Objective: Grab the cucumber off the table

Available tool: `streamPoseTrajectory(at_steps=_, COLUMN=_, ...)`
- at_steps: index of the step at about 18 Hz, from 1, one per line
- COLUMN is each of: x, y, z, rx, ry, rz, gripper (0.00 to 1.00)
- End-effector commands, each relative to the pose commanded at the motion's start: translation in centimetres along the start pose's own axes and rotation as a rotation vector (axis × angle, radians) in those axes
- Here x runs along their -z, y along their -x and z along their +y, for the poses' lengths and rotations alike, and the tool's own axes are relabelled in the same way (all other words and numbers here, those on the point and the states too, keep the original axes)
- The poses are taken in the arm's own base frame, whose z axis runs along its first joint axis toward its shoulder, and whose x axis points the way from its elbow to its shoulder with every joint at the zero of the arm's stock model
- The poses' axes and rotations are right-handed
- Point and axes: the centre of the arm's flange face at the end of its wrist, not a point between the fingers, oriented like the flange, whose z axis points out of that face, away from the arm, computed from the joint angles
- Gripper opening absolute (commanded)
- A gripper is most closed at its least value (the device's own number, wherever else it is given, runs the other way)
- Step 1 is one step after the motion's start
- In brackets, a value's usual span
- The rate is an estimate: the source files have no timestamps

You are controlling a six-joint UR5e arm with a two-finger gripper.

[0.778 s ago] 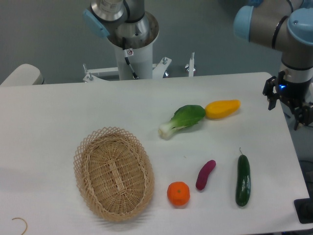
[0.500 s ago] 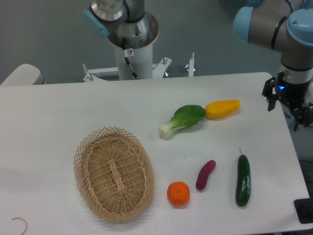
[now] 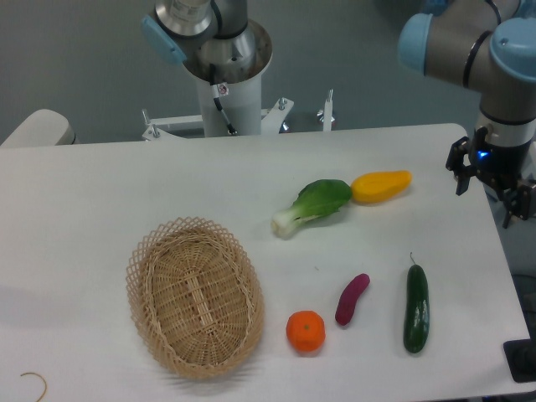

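Nearest the camera, an orange fruit (image 3: 306,331) and a woven basket (image 3: 195,296) are seen on the table (image 3: 100,201), with the cucumber (image 3: 416,307) lying flat to their right, near the table's front right corner and just beside the smaller purple vegetable (image 3: 352,298). The cucumber's long axis runs almost straight from near to far, its thin stem tip pointed away from the camera. A glossy, rounded body like this could be rolled or squeezed out sideways if the fingers are closed off-centre or along the axis, and the purple vegetable could be nudged by a wide approach. Further back, a bok choy (image 3: 312,205) and a yellow vegetable (image 3: 381,186) are found. Farthest, the gripper (image 3: 491,174) hangs at the right edge, well apart from the cucumber; it is parted wide
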Motion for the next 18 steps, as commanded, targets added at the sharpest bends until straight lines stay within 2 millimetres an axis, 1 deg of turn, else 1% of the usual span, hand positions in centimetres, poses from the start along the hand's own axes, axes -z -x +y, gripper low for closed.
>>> streamPoseTrajectory(at_steps=2, x=-0.7, y=0.0, z=-2.2, rx=0.08, ry=-0.008, rz=0.006, gripper=1.0)
streamPoseTrajectory(at_steps=4, x=-2.1, y=0.2, z=-4.2, rx=0.159, ry=-0.015, rz=0.024, gripper=1.0)
streamPoseTrajectory(at_steps=8, x=-5.2, y=0.0, z=-6.7, rx=0.372, ry=-0.016, rz=0.065, gripper=1.0)
streamPoseTrajectory(at_steps=11, x=-6.9, y=0.9, z=-8.4, rx=0.507, ry=-0.022, rz=0.048, gripper=1.0)
streamPoseTrajectory(at_steps=15, x=-10.9, y=1.9, z=-9.8, rx=0.608, ry=-0.03, rz=0.036, gripper=1.0)
streamPoseTrajectory(at_steps=18, x=-14.6, y=2.8, z=-9.7, rx=0.618, ry=-0.024, rz=0.035, gripper=1.0)
